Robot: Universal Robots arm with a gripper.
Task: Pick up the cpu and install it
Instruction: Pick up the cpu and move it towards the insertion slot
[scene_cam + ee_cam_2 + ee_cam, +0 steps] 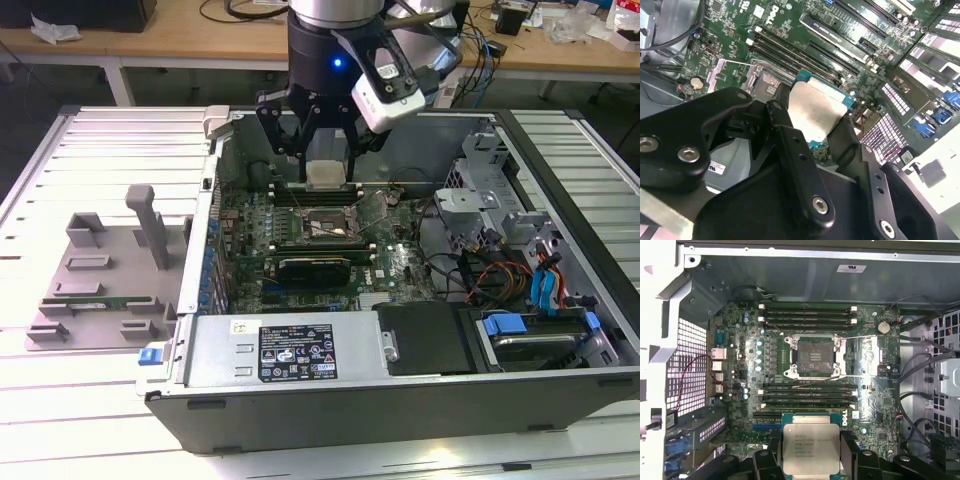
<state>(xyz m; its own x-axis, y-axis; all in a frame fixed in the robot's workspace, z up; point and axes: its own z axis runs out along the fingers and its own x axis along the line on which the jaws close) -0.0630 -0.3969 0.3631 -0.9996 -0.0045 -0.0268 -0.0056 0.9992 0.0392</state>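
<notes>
Clearly the black pincer [326,170] grips the flat square silver-topped cpu [811,447] by its edges, level above the green motherboard [740,365] near the open metal-framed socket [816,358], presumably for flat seating

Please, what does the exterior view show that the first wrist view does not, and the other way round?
The exterior view adds the arm above the open computer case, the grey tray at the exterior view's left, and the labelled metal box inside the case. The first wrist view adds the round battery on the board and the thin red wire beside the perforated wall. Both share the gripper shut on the chip, the empty socket and the dark memory slots.
</notes>
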